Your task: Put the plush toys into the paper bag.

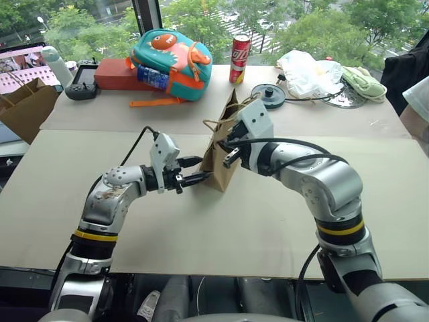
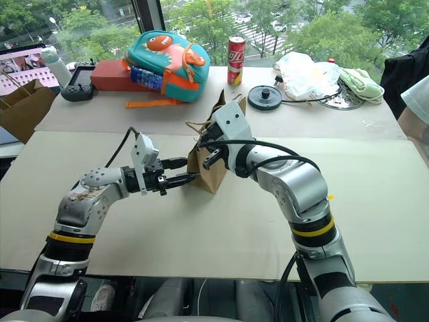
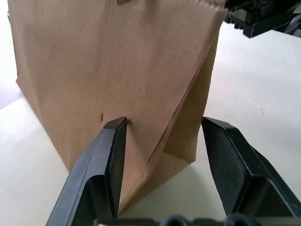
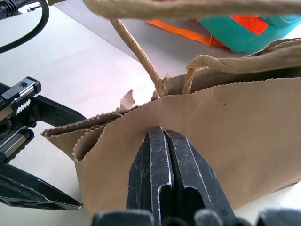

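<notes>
Paper bag (image 1: 221,157) stands upright mid-table, its cord handles (image 4: 141,56) sticking up at the top. Right gripper (image 4: 163,141) sits at the bag's upper edge w/ fingers pressed tight together against the bag's upper wall; can't tell if paper is pinched between them. Left gripper (image 3: 162,136) is low at the bag's side corner, fingers apart, one fingertip (image 3: 116,126) touching the bag wall, the other just beside the corner fold. Beyond the bag: teal & orange backpack (image 1: 171,57), red can (image 1: 240,59) beside it, darker brown bag (image 1: 23,107) well off to the bag's left at the table edge
</notes>
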Robot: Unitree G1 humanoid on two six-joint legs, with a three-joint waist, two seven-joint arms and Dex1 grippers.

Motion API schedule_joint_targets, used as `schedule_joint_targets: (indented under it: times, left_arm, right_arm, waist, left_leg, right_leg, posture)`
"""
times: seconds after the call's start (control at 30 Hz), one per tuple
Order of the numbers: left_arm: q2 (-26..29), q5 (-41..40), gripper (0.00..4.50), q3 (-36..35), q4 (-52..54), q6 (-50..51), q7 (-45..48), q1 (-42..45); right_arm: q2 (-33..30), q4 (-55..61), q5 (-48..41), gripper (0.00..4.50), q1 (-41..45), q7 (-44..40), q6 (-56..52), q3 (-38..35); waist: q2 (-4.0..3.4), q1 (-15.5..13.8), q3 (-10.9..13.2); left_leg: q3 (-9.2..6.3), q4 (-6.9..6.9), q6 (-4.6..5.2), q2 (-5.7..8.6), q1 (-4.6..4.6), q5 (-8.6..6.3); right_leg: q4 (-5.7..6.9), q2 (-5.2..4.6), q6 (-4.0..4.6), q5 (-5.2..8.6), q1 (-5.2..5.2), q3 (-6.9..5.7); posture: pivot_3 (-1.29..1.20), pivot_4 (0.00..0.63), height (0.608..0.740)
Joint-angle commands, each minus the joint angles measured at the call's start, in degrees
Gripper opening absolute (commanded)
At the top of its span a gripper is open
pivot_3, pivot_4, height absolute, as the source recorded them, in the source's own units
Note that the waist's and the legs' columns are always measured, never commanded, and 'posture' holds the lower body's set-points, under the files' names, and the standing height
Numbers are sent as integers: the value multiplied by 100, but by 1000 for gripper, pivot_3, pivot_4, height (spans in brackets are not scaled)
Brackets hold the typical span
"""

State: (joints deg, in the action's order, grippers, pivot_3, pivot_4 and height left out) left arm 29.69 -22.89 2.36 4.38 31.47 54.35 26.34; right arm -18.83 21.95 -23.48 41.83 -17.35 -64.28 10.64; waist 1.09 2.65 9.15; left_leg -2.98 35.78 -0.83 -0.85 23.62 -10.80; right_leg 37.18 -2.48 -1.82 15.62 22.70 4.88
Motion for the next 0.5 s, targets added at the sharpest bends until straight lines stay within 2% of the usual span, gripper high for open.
schedule_joint_targets:
  times: [0.03,0.1,0.2,0.37,0.5]
  left_arm:
    - [64,-286,2933,-186,372,302,-94,46]
    - [72,-389,3379,-242,532,496,-180,8]
    - [55,-483,4445,-273,865,699,-365,-101]
    - [6,-434,4445,-297,1333,971,-974,-275]
    - [-145,-157,4445,-193,1276,884,-1517,-311]
  right_arm:
    - [29,134,26,5,23,-8,9,-108]
    - [40,136,27,0,22,0,2,-112]
    - [46,142,31,0,7,7,-14,-132]
    - [51,148,21,0,-6,17,-39,-164]
    - [79,135,5,0,16,16,-51,-182]
  waist:
    - [0,-5,0]
    - [0,-6,0]
    - [0,-7,0]
    - [0,-1,0]
    - [0,-10,0]
  left_leg:
    - [0,0,0,0,0,0]
    - [0,0,0,1,1,0]
    - [0,0,0,1,2,0]
    - [0,-1,0,-1,0,0]
    - [0,0,0,0,-4,0]
  right_leg:
    - [0,0,0,0,0,0]
    - [-2,-1,0,0,-1,0]
    - [-2,-1,0,0,-1,0]
    - [-1,-1,0,0,-1,0]
    - [0,-1,0,0,-3,1]
  posture:
    - [0,150,739]
    - [0,150,739]
    - [0,150,739]
    - [0,150,739]
    - [0,150,739]
